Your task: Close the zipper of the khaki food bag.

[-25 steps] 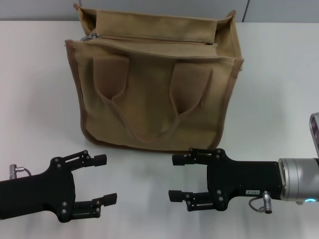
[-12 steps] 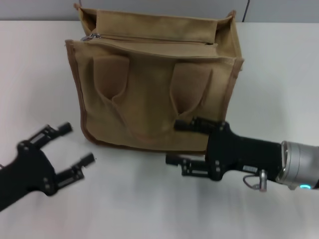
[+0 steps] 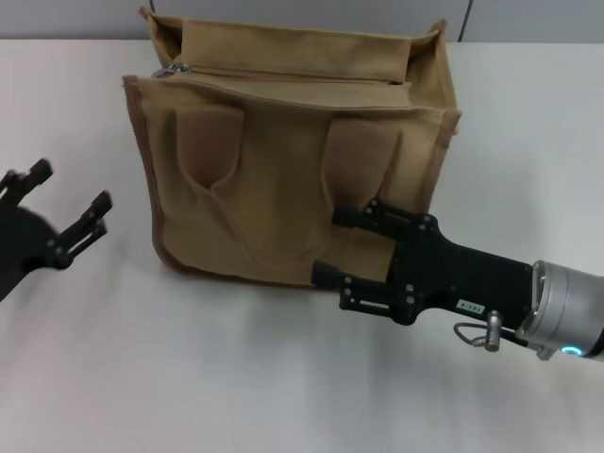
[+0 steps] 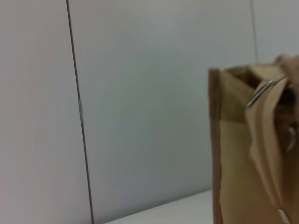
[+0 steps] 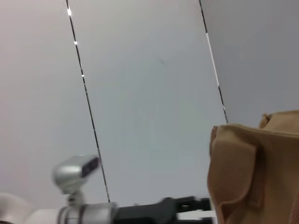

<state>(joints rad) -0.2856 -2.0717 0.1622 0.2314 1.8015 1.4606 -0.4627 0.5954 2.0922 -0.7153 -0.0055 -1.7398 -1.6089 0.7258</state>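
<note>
A white table [image 3: 236,377] runs back to a pale grey panelled wall [image 4: 140,116], and the khaki food bag [image 3: 293,160] stands upright on it toward twelve o'clock of the head view.

The right gripper [image 3: 344,245] has its fingers apart, one fingertip [image 3: 342,215] high and the other low, both overlapping the lower front face of the bag at about five o'clock from the bag's middle; whether they touch the canvas cannot be told. Behind them come the black gripper body and the silver wrist, reaching in from four o'clock. The left gripper [image 3: 61,203] also has its fingers spread, holding nothing, off at nine o'clock and well apart from the bag's side.

The zipper [image 3: 283,78] runs across the top panel, with its silver slider [image 3: 173,68] at the ten o'clock corner. The gap along its line suggests it is open. This looks like the approach step: neither gripper is at the slider. The next move likely calls for the left gripper to rise to that corner and pinch the pull tab while the right steadies the bag.

The left wrist view alone shows the metal pull tab [image 4: 264,91] close, at the bag's upper corner. The right wrist view shows the bag's front side and the other arm's gripper [image 5: 187,204] low beside it, which the head view places differently.
</note>
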